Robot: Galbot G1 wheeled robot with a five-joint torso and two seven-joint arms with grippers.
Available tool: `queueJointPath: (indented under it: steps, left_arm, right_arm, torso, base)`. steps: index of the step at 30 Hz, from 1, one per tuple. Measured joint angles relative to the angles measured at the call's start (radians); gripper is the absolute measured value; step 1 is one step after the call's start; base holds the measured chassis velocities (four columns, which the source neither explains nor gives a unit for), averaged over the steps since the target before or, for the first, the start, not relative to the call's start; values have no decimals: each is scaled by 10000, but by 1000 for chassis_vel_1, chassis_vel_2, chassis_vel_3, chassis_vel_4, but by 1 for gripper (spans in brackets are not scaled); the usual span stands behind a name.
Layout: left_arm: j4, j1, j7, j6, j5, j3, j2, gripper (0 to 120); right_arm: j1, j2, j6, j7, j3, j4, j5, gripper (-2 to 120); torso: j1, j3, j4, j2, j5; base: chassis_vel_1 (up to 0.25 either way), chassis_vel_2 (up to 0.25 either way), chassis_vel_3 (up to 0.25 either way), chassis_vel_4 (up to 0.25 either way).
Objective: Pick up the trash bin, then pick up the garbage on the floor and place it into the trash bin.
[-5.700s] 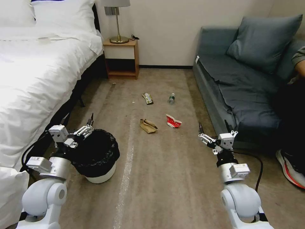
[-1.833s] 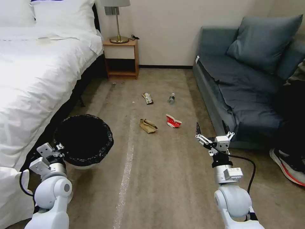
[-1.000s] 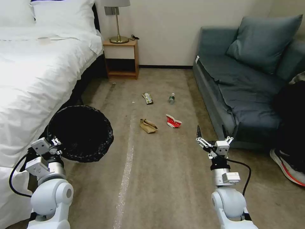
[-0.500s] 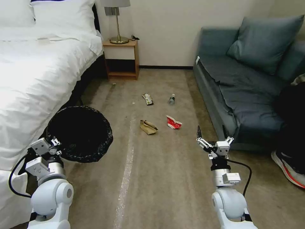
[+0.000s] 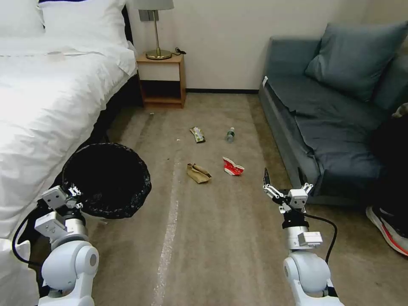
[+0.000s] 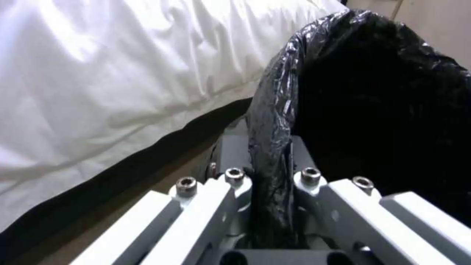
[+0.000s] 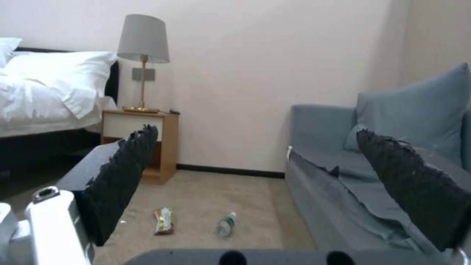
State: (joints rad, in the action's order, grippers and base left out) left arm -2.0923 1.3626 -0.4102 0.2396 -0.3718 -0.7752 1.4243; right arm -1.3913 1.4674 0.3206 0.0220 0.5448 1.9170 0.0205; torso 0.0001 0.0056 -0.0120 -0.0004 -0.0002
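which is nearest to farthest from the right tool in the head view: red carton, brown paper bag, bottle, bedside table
From the right tool:
1. red carton, just ahead, to its left
2. brown paper bag, farther left
3. bottle, farther ahead
4. bedside table, by the wall

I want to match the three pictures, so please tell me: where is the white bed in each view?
Head view: the bed fills the left side, behind the trash bin.
Left wrist view: its white sheet lies beyond the trash bin's rim.
Right wrist view: its pillows lie beside the nightstand.
Shared landmark: the nightstand, by the bed in the head view too.
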Motion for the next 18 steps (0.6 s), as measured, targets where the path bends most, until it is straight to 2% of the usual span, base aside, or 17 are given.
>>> queueJointPath:
  steps: [18]
  left_arm:
    - [22, -45, -14, -51, -9, 4, -11, 4]
  right_arm:
    - [9, -4, -2, -19, 26, -68, -6, 100]
  torso:
    - [0, 0, 0, 0, 0]
  base:
    - [-29, 32, 25, -28]
